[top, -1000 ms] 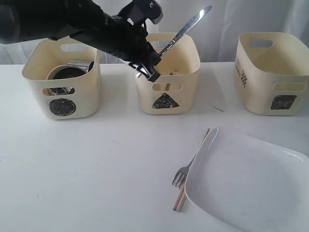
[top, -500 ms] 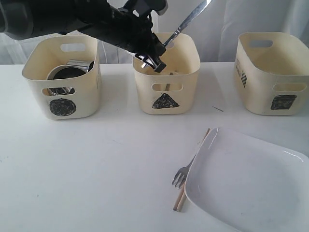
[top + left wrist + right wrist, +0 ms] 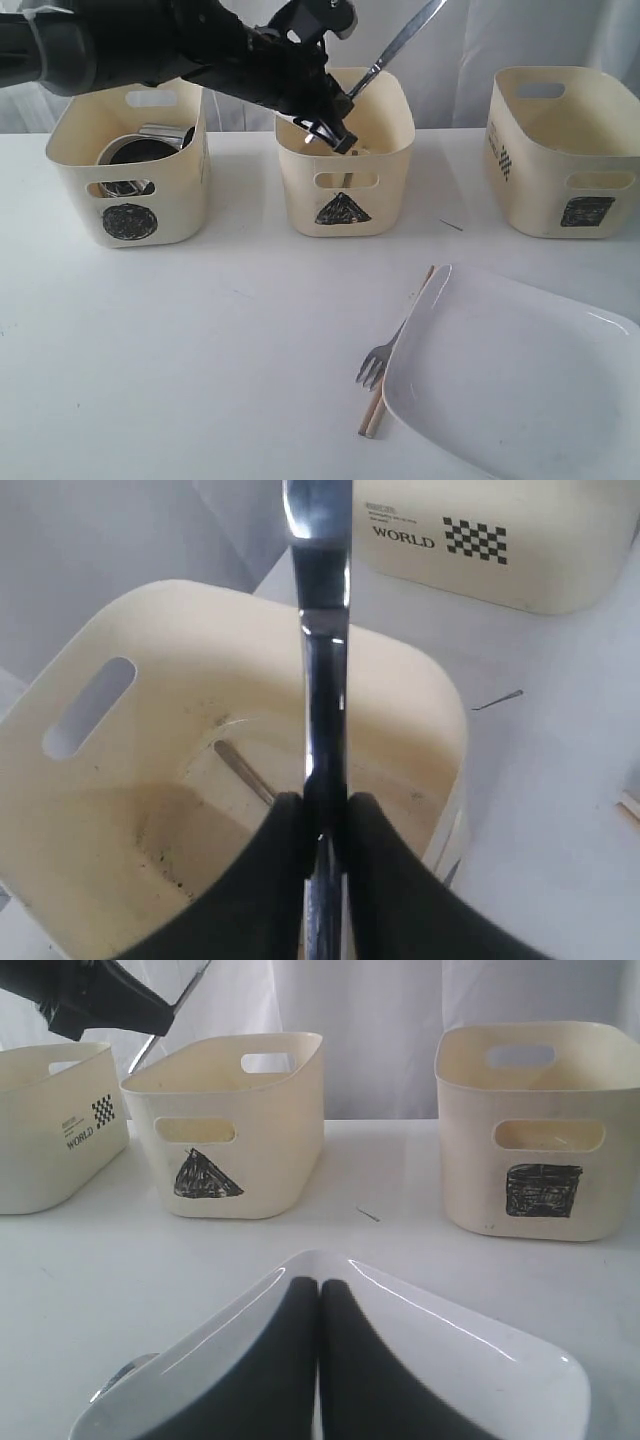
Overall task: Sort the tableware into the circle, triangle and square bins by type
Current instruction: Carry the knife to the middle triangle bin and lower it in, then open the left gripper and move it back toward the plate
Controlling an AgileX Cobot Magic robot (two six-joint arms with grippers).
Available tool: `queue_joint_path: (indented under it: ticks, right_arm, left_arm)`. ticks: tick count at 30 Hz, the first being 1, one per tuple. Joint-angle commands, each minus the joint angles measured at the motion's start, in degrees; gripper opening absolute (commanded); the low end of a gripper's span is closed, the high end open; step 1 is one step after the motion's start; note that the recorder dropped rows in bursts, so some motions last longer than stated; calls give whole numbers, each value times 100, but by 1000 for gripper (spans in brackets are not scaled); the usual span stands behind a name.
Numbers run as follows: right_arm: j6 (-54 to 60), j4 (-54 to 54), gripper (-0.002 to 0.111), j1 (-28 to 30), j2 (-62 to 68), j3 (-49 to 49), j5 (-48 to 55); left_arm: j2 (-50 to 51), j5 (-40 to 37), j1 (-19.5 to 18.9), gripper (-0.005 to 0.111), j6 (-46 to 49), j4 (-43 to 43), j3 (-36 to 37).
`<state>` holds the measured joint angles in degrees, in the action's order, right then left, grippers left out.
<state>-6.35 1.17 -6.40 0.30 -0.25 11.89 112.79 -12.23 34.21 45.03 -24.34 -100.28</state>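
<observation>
Plate (image 3: 510,380): lower right; fork (image 3: 378,362) and chopsticks (image 3: 375,412) lay just beside its left edge.
Triangle bin (image 3: 345,190): upper centre, under the knife.
Left gripper (image 3: 328,132): clamped on the knife.
Knife (image 3: 395,48): tilted, free end pointed upper right.
Right gripper (image 3: 318,1295): fingers pressed together.

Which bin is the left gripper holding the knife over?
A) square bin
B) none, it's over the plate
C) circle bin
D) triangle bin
D: the left gripper pinches the knife, tilted, right above the triangle bin, and the left wrist view looks past the knife into that bin's open top.
</observation>
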Motion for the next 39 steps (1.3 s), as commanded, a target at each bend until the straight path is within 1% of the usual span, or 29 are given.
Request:
queue_joint_path:
  ticks: [1, 8, 19, 21, 23, 25, 27, 28, 31, 35, 37, 38, 39]
  right_arm:
    - [6, -36, 0, 13, -30, 25, -21]
    - [6, -36, 0, 13, -30, 25, -21]
    - [6, -36, 0, 13, -30, 25, -21]
    - [6, -36, 0, 13, -30, 25, -21]
    - [6, -36, 0, 13, -30, 25, -21]
    - [6, -36, 0, 13, -30, 25, -21]
    - [6, -36, 0, 13, -30, 25, -21]
    - [6, -36, 0, 13, -30, 25, -21]
    - [6, -36, 0, 13, -30, 25, -21]
    - [6, -36, 0, 13, -30, 25, -21]
    - [6, -36, 0, 13, -30, 25, -21]
    - [6, -36, 0, 13, -30, 25, -21]
    - [6, -36, 0, 13, -30, 25, -21]
  left_arm:
    - [123, 74, 59, 0, -11, -151, -296]
    - [255, 63, 59, 0, 16, -128, -455]
    - [481, 208, 23, 0, 50, -26, -452]
    - [481, 328, 23, 0, 94, -26, -452]
    - [481, 378, 23, 8, 94, -26, -452]
    - [481, 357, 23, 21, 72, -26, -452]
    - [459, 297, 20, 32, -24, -26, -452]
    - [444, 274, 20, 34, -57, -26, -452]
    - [323, 16, 20, 35, -158, -26, -452]
    - [47, -687, 20, 35, -170, -26, -441]
    - [-135, -1182, 20, 33, -202, -15, -441]
    - [-215, -1678, -4, 32, -416, -2, -441]
    - [-251, -1965, -28, 31, -568, -2, -441]
